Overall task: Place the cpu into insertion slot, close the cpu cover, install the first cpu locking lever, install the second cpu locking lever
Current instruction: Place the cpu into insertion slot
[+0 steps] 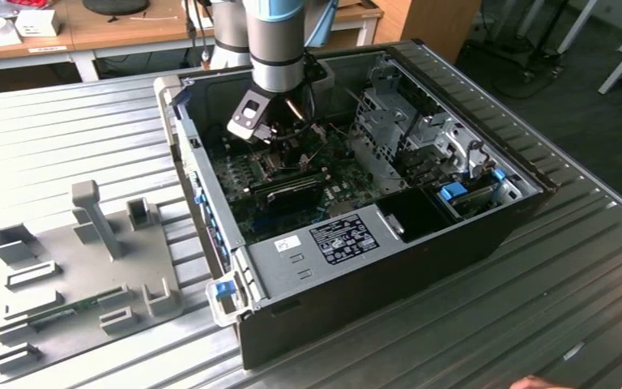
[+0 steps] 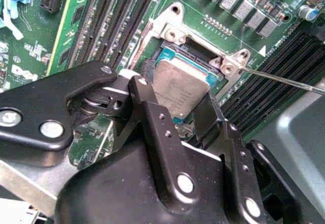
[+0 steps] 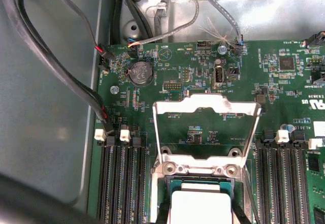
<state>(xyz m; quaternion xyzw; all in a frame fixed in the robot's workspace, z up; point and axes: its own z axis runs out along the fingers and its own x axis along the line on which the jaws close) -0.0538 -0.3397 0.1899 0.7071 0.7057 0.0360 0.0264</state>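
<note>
- Beyond, wooden desks [image 1: 127, 28]; nearer, a ribbed metal worktop [image 1: 62, 138] carrying an open computer case [image 1: 398, 275] and, toward the exterior view's left, a grey fixture tray [image 1: 74, 275] with upright posts.
- Reaches down into the case from above with the arm [image 1: 276, 49], setting the gripper [image 1: 276, 139] low over the green circuit board [image 1: 289, 194].
- Grips the cpu [image 2: 180, 87] between 2 black fingers [image 2: 147, 117], clamped against its opposite edges in the second wrist view.
- Holds the cpu, grey metal top upward, right at the insertion slot [image 2: 170, 43]; cannot tell whether fully seated or just above.
- Shows the cpu cover [image 3: 200, 101] swung up and standing open at the far edge of the slot in the first wrist view, with the board visible through its cut-out window.
- Shows 1 thin locking lever [image 2: 284, 79] unlatched, running out sideways from a corner of the slot's silver rim.
- Flanks the slot with long black memory slots [image 3: 122, 183] on 2 sides.
- Adds, further along the board in the first wrist view, a round coin cell [image 3: 139, 73] and grey cables [image 3: 76, 82] looping down the case wall to small connectors.
</note>
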